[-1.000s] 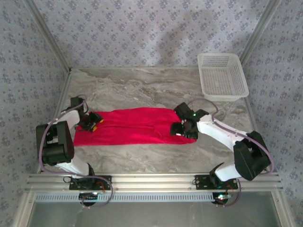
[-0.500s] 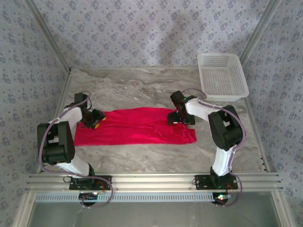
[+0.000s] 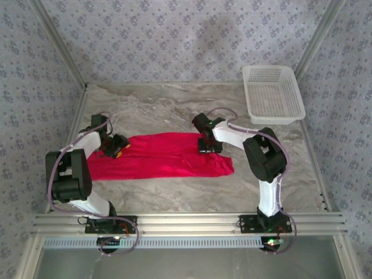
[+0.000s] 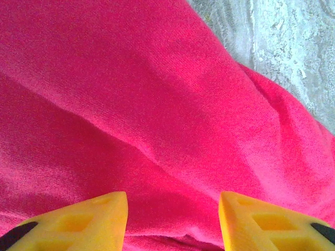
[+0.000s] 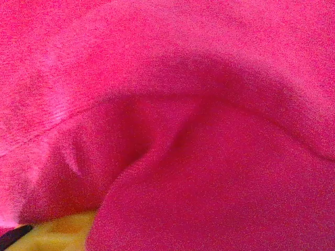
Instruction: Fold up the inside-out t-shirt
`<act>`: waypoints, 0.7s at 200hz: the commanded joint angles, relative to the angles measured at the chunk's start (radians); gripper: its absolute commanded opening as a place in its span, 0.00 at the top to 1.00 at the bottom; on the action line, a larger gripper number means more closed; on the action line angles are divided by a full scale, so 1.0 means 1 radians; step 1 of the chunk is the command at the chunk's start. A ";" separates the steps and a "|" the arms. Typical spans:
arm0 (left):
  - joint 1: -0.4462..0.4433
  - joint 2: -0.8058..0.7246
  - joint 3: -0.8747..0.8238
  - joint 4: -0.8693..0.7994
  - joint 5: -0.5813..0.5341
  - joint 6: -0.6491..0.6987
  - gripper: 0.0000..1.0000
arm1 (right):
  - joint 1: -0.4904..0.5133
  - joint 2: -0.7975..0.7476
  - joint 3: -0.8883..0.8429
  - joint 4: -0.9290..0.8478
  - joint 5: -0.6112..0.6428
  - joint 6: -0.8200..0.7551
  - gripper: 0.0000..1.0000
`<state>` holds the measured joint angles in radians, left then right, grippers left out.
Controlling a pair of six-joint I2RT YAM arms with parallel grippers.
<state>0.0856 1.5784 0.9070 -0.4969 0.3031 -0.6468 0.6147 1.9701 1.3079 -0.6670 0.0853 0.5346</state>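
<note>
The inside-out t-shirt (image 3: 163, 157) lies as a long red band across the marble table (image 3: 168, 107), stretching from left to right. My left gripper (image 3: 118, 146) rests on its far left corner. In the left wrist view its yellow fingers (image 4: 104, 214) stand apart, and the red cloth (image 4: 157, 104) lies flat under the gap. My right gripper (image 3: 209, 145) sits on the far edge of the shirt's right part. In the right wrist view a hump of red cloth (image 5: 209, 198) rises over the jaws and hides all but one yellow finger (image 5: 57, 232).
A white mesh basket (image 3: 267, 67) stands at the back right corner of the table. Patterned walls close in the back and both sides. An aluminium rail (image 3: 186, 221) runs along the near edge, where both arm bases are bolted.
My right gripper swung from the shirt's right end to its far edge, then slid left. The shirt's right end shifted left with it. The left gripper nudged slightly toward the back.
</note>
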 commanded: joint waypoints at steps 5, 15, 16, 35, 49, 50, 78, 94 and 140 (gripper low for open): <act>0.006 0.011 -0.022 0.011 0.025 0.011 0.51 | -0.010 0.113 -0.107 0.061 -0.120 0.015 0.73; 0.005 0.007 -0.028 0.020 0.036 0.003 0.52 | -0.025 0.087 -0.166 0.085 -0.123 0.006 0.82; 0.004 0.007 -0.028 0.022 0.037 0.003 0.52 | -0.026 0.085 -0.167 0.088 -0.124 0.005 0.83; -0.005 -0.012 -0.023 0.034 0.058 -0.019 0.52 | -0.047 0.016 -0.213 0.080 -0.098 -0.027 0.94; -0.021 -0.032 -0.006 0.040 0.066 -0.040 0.52 | -0.062 -0.045 -0.233 0.043 -0.075 -0.060 0.96; -0.023 -0.032 -0.004 0.041 0.066 -0.040 0.52 | -0.063 -0.050 -0.234 0.040 -0.072 -0.062 0.96; -0.067 -0.057 0.069 0.049 0.077 -0.080 0.53 | -0.100 -0.182 -0.247 -0.057 0.009 -0.115 0.98; -0.073 -0.060 0.111 0.052 0.091 -0.092 0.53 | -0.130 -0.267 -0.249 -0.097 0.053 -0.148 0.99; -0.014 -0.046 0.181 0.006 0.102 -0.064 0.53 | -0.196 -0.476 -0.194 -0.220 0.109 -0.220 0.98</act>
<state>0.0284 1.5482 1.0618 -0.4637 0.3779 -0.7162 0.4377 1.5959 1.0622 -0.7544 0.1249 0.3828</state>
